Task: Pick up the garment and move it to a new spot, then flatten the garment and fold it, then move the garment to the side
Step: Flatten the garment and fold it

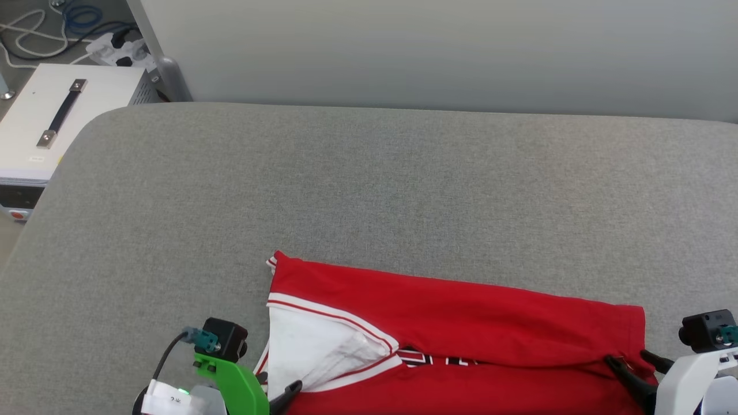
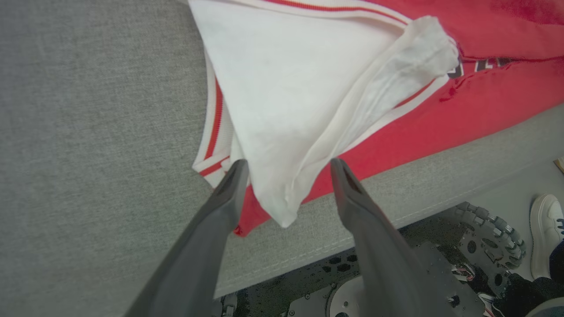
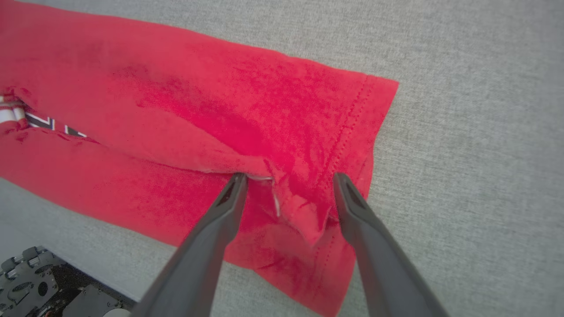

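Note:
The garment (image 1: 461,311), a red jersey, lies folded lengthwise near the front edge of the grey padded table (image 1: 369,190). A white sleeve (image 1: 311,346) is folded over its left end, and a strip of black-and-white lettering (image 1: 438,360) peeks out at the fold. My left gripper (image 2: 288,165) is open, its fingers straddling the pointed tip of the white sleeve (image 2: 286,97). My right gripper (image 3: 288,176) is open too, its fingers on either side of a bunched fold at the garment's (image 3: 246,110) hemmed right end. In the head view the left gripper (image 1: 277,385) and right gripper (image 1: 631,358) sit at the garment's two lower corners.
A white box with a black handle (image 1: 52,115) stands off the table's left, with a power strip and cables (image 1: 115,49) behind it. A pale wall runs along the back. Below the table edge are the robot's wheeled base (image 2: 493,229) and a person's white shoe (image 2: 546,233).

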You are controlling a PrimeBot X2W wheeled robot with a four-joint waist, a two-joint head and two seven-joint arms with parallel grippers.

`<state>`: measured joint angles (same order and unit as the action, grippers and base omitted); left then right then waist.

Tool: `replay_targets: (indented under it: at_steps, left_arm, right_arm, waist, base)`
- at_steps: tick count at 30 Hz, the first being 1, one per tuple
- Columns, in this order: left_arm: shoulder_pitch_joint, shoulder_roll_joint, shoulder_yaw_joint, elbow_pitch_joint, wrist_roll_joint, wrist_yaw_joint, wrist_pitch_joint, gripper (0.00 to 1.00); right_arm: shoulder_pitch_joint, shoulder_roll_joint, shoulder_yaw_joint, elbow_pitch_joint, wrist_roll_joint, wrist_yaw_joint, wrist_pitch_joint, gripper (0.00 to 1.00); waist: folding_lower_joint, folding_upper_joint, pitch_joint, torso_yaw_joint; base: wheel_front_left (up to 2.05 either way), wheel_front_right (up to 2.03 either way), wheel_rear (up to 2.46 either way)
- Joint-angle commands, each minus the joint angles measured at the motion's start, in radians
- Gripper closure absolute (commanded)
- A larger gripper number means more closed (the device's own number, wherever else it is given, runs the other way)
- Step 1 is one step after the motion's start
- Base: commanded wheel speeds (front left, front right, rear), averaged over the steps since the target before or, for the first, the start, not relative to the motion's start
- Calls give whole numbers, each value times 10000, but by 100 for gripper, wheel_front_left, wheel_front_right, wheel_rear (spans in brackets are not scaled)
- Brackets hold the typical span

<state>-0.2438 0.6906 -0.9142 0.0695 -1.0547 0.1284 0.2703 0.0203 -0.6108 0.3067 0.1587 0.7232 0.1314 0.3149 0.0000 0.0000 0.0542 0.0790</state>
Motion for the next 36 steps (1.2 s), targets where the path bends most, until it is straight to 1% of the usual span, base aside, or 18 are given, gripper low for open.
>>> replay_targets:
  at_steps: [1,6,10,12,15,18,20,22,24,26,28,30,32,36]
  left_arm:
    - [156,-88,152,-4,-39,30,-283,0]
    - [219,-164,591,-145,131,52,-1397,0]
    - [252,-349,965,-198,371,83,-2522,0]
    - [187,-446,1141,-202,749,78,-3348,0]
    - [144,-629,1336,-70,1456,159,-4657,0]
    - [116,-927,1641,-34,2083,170,-5204,0]
    - [160,-1196,2092,-139,2656,175,-5301,0]
    - [347,-1649,2991,-541,3500,211,-5312,0]
    - [747,-2067,3819,-916,4445,111,-5315,0]
    - [1227,-2615,4668,-1255,5134,-43,-5317,0]
    - [1681,-3114,5465,-1592,6022,-342,-5318,0]
    - [2004,-3577,6149,-1898,6780,-621,-5318,0]
    - [2276,-3961,6703,-2098,7455,-975,-5318,0]
    - [2601,-4622,7543,-2214,8324,-1732,-5319,0]
  right_arm:
    - [-79,68,-126,-97,195,-7,-81,0]
    - [-25,292,-691,-476,581,-7,175,0]
    - [135,582,-1393,-682,822,-7,982,0]
    - [196,827,-1847,-750,838,-7,1451,0]
    - [261,1381,-2675,-725,751,-7,2289,0]
    - [281,1828,-3443,-561,160,-7,3030,0]
    - [254,2201,-3929,-469,-325,-7,3503,0]
    - [174,2638,-4428,-417,-693,-7,3837,0]
    - [63,3027,-4812,-401,-1022,-7,4146,0]
    - [-27,3276,-5095,-371,-1424,-7,4411,0]
    - [-112,3469,-5330,-379,-1900,-7,4616,0]
    - [-225,3736,-5598,-367,-2088,-7,4680,0]
    - [-297,3907,-5760,-351,-2235,-7,4771,0]
    - [-431,4088,-6162,-232,-2470,-7,4794,0]
  waist:
    - [0,0,-322,-97]
    - [0,0,-467,-119]
    - [0,0,-480,-61]
    - [0,0,-457,-30]
    - [0,0,-388,27]
    - [0,0,-307,110]
    - [0,0,-257,169]
    - [0,0,-198,230]
    - [0,0,-119,257]
    - [0,0,-53,279]
    - [0,0,35,321]
    - [0,0,117,364]
    - [0,0,199,403]
    - [0,0,377,493]
  base:
    - [0,0,0]
    - [0,0,0]
    - [0,0,0]
    - [0,0,0]
    - [0,0,0]
    - [0,0,0]
    - [0,0,0]
    - [0,0,0]
    - [0,0,0]
    - [0,0,0]
    - [0,0,0]
    - [0,0,0]
    - [0,0,0]
    - [0,0,0]
